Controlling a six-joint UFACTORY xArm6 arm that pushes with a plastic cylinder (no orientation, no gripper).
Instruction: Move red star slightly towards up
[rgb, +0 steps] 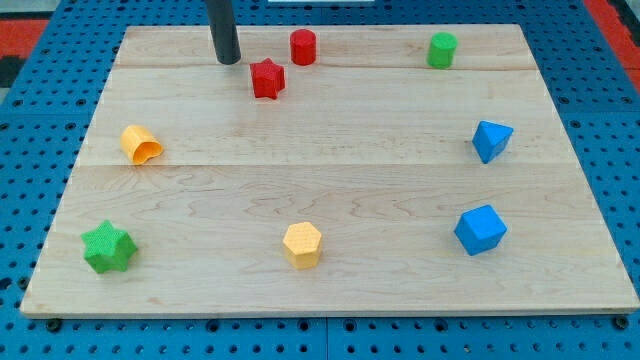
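The red star (267, 79) lies on the wooden board (330, 200) near the view's top, left of centre. My tip (229, 60) stands just up and left of the star, a short gap apart from it. A red cylinder (303, 47) stands just up and right of the star.
A green cylinder (442, 49) is at the top right. A yellow block (140, 145) is at the left, a green star (107, 247) at the bottom left, a yellow hexagon (302, 244) at the bottom centre. Two blue blocks are at the right, one (491, 140) above the other (480, 229).
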